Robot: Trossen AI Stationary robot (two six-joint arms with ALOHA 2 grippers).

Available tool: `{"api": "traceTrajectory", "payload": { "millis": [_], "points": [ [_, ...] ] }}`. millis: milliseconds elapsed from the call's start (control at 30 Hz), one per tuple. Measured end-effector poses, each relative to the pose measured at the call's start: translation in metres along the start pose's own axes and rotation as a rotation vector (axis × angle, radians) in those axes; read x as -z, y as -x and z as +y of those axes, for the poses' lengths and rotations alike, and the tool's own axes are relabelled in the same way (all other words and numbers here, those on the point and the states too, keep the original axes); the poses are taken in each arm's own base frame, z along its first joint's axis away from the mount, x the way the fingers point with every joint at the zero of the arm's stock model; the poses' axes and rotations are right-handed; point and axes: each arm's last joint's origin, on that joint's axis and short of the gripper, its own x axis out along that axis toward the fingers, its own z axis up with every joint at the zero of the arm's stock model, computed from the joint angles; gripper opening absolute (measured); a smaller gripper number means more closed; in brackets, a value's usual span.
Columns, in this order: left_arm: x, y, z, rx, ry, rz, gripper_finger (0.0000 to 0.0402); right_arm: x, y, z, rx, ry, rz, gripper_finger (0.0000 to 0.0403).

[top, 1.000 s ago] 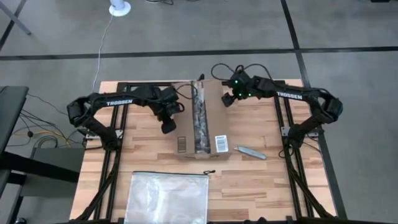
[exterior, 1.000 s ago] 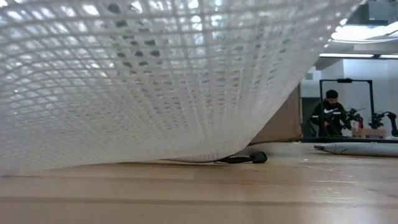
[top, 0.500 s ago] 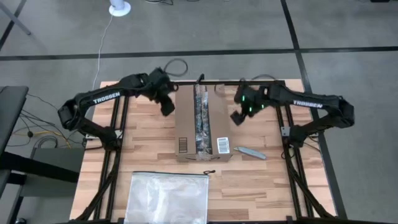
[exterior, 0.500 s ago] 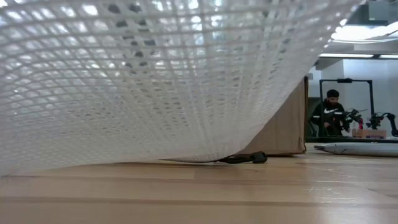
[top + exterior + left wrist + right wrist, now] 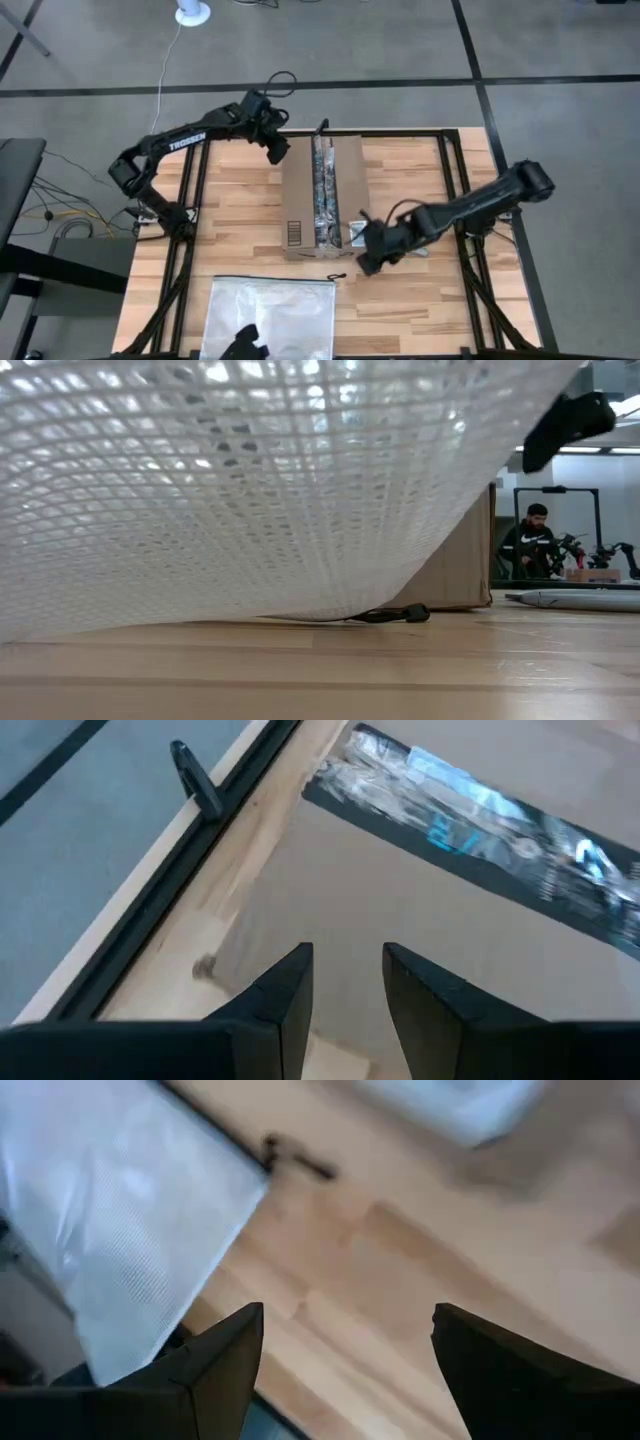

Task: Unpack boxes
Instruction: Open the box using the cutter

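Tape runs unbroken down the middle of the brown box, which sits flat and sealed at the centre of the table, so the job looks to be at its opening step. On the left the left gripper hovers at the box's far corner with fingers parted by a narrow gap and empty; on the right the right gripper, spread wide and empty, hangs low by the near corner, close to a grey cutter. Next, I judge, the box must be grasped with both grippers and turned

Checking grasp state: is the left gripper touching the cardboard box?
Cannot tell. The high view puts the left gripper at the far-left corner of the cardboard box; the left wrist view shows open fingers over it, with neither contact nor gap plain.
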Motion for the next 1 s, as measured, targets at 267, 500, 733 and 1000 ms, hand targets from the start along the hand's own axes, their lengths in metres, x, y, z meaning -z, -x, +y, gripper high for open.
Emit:
{"api": "traceTrajectory", "payload": {
  "millis": [267,500,733,1000],
  "points": [
    [0.015,-0.007,0.0,0.022,-0.003,0.157,0.0109,-0.032,-0.024,-0.012,0.122,0.029,-0.047,0.027],
    [0.034,0.005,-0.009,0.035,0.068,0.369,0.0109,-0.065,-0.015,-0.035,0.248,0.091,-0.067,0.027],
    [0.039,0.029,-0.025,0.029,0.137,0.427,0.0109,-0.095,-0.005,-0.057,0.356,0.166,-0.086,0.027],
    [0.04,0.026,-0.072,0.099,0.082,0.498,0.0109,-0.148,0.013,-0.081,0.342,0.258,-0.174,0.027]
  ]
}}
